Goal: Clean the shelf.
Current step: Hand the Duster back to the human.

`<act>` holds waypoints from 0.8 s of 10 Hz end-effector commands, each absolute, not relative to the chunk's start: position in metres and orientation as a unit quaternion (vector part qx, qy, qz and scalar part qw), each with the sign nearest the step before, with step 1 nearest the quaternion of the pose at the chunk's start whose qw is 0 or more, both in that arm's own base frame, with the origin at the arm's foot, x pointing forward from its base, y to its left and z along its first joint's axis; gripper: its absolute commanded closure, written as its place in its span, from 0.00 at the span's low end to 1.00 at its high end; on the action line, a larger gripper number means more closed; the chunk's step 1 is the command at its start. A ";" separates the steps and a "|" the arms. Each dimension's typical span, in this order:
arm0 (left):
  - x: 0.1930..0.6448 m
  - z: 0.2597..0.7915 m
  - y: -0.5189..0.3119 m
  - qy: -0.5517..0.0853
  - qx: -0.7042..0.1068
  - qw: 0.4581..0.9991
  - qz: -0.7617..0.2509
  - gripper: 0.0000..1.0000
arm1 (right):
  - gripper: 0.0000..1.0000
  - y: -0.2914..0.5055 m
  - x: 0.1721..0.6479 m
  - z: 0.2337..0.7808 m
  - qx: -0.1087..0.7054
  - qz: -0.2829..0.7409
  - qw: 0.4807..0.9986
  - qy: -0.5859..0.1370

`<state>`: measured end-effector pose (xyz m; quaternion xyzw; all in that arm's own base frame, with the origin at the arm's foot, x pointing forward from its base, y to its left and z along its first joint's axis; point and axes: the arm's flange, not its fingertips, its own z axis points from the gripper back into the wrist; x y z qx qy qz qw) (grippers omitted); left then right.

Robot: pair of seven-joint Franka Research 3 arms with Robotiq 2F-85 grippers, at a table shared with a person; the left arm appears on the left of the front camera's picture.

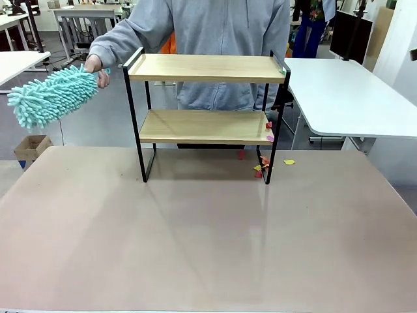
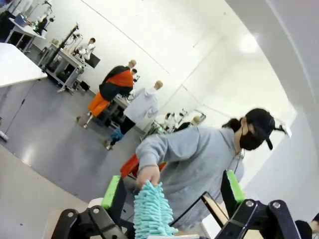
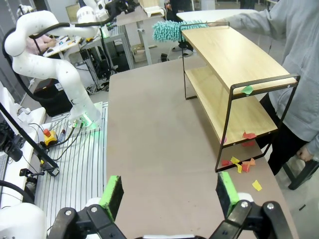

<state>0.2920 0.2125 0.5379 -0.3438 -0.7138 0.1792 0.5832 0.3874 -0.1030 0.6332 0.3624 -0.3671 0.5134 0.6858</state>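
Standing mid-far on the brown surface [image 1: 195,248] in the front view, the shelf [image 1: 206,68] has 2 light wooden boards in a thin black frame, both boards mostly bare. Person in a grey hoodie [image 1: 215,32] stands right behind it. Person's hand [image 1: 96,68] holds a teal fluffy duster [image 1: 52,96] out past the shelf's left end, duster head off the shelf, over the floor side. Small paper scraps [image 1: 264,166], red, yellow, pink, lie on the surface by the shelf's right legs; 1 yellow bit [image 1: 289,162] sits just right of the frame, a couple cling at the lower board's right edge [image 1: 269,125]. 1 green scrap sits at the top board's right corner [image 1: 282,70].

Left wrist view: left pincer [image 2: 173,191] released, 2 green pads wide apart, nothing clamped. Duster [image 2: 151,211] sits between the fingers in the picture, hand [image 2: 148,175] gripping its top end; contact with the pads cannot be told. Hoodie person fills the middle, part of the shelf's board [image 2: 215,209] peeks near the right finger.

Right wrist view: right pincer [image 3: 169,191] released, pads apart, hanging over the brown surface [image 3: 149,129], well clear of the shelf. Shelf [image 3: 234,55] runs up the right side, duster [image 3: 169,31] at its far end. Green scrap [image 3: 247,89] on the top board's near corner, red scrap [image 3: 248,135] on the lower board, more scraps [image 3: 238,163] on the surface by the near legs. White left arm [image 3: 55,55] rises at the far left.
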 end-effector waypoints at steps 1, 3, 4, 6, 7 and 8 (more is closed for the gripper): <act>0.289 0.531 0.227 -0.713 -0.355 0.576 0.185 0.00 | 0.00 -0.103 0.386 0.635 0.357 0.519 0.682 -0.370; 0.292 0.538 0.212 -0.714 -0.344 0.583 0.179 0.00 | 0.00 -0.103 0.386 0.635 0.357 0.519 0.682 -0.370; 0.292 0.538 0.212 -0.714 -0.344 0.583 0.179 0.00 | 0.00 -0.103 0.386 0.635 0.357 0.519 0.682 -0.370; 0.292 0.538 0.212 -0.714 -0.344 0.583 0.179 0.00 | 0.00 -0.103 0.386 0.635 0.357 0.519 0.682 -0.370; 0.292 0.538 0.212 -0.714 -0.344 0.583 0.179 0.00 | 0.00 -0.103 0.386 0.635 0.357 0.519 0.682 -0.370; 0.292 0.538 0.212 -0.714 -0.344 0.583 0.179 0.00 | 0.00 -0.103 0.386 0.635 0.357 0.519 0.682 -0.370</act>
